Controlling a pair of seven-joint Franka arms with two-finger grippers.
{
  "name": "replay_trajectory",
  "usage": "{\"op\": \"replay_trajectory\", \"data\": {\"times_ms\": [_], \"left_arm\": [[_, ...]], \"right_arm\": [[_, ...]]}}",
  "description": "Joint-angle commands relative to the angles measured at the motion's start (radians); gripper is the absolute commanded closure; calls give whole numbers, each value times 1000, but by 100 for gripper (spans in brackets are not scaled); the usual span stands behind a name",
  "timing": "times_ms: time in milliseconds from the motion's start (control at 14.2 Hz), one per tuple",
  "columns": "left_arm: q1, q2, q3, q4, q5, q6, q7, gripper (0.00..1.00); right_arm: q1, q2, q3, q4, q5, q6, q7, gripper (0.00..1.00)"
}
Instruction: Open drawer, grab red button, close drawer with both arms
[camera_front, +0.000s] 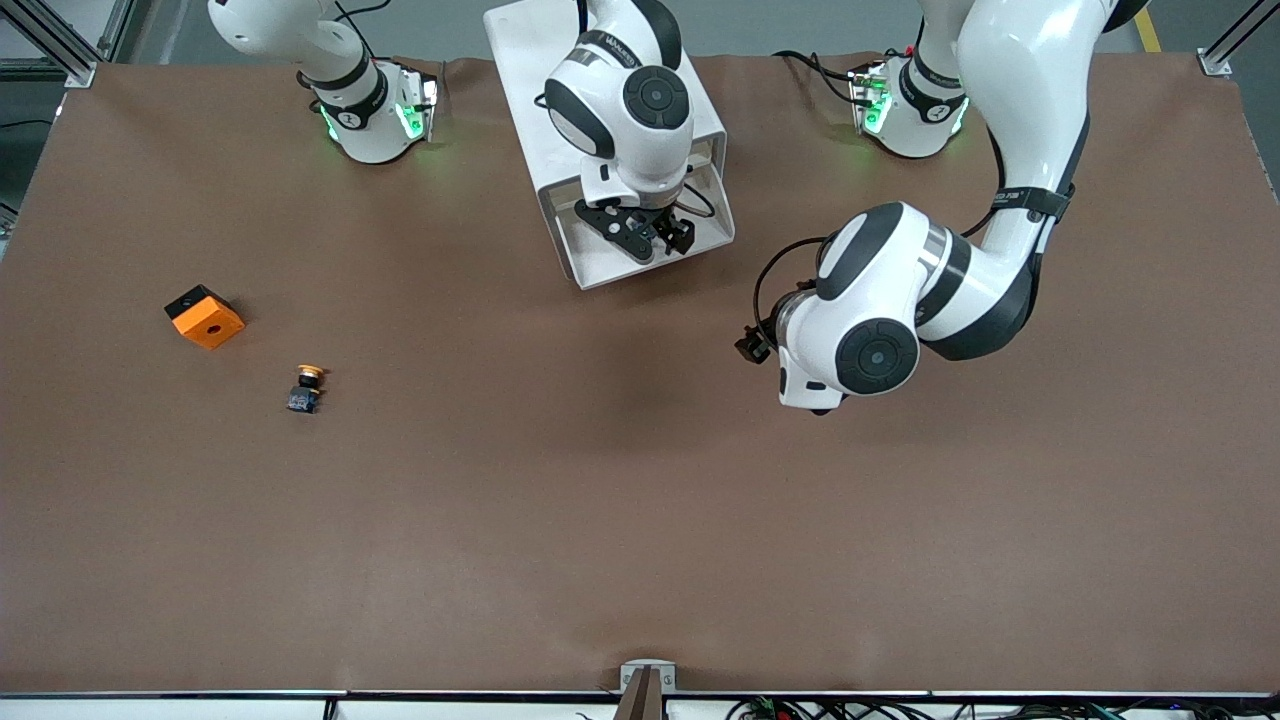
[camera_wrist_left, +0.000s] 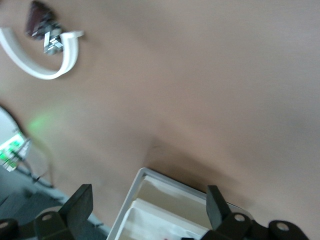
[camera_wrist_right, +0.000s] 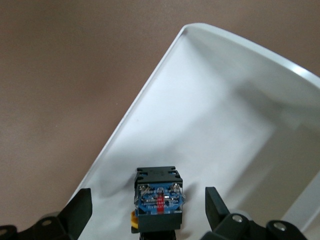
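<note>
The white drawer (camera_front: 600, 272) stands pulled out of its cabinet (camera_front: 530, 60). My right gripper (camera_front: 655, 235) reaches down into it, open. In the right wrist view a button (camera_wrist_right: 159, 200) with a black-and-blue body lies on the drawer floor (camera_wrist_right: 200, 125) between my right gripper's (camera_wrist_right: 148, 200) open fingers, touching neither. Its cap does not show; a yellow bit shows at its lower end. My left gripper (camera_front: 752, 346) hangs over bare table beside the drawer, toward the left arm's end. In the left wrist view it (camera_wrist_left: 148, 200) is open and empty, with the drawer's corner (camera_wrist_left: 131, 200) below it.
An orange cube with a hole (camera_front: 205, 317) and a button with a yellow-orange cap (camera_front: 306, 389) lie on the brown table toward the right arm's end. The arm bases (camera_front: 375, 110) (camera_front: 905, 110) stand at the table's top edge in the front view.
</note>
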Motion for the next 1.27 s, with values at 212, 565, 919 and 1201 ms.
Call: {"op": "replay_trajectory", "data": {"times_ms": [212, 565, 919, 1201], "left_arm": [[-8, -19, -8, -17, 33, 97, 123, 0], [-6, -19, -6, -17, 35, 102, 154, 0], [-6, -14, -5, -17, 35, 116, 155, 0], [-5, -11, -5, -17, 35, 116, 161, 0]], "right_arm": [[7, 9, -13, 16, 11, -12, -46, 10], [13, 38, -13, 36, 11, -10, -44, 14], [11, 41, -11, 54, 19, -12, -36, 95], [2, 39, -11, 82, 22, -21, -36, 100]]}}
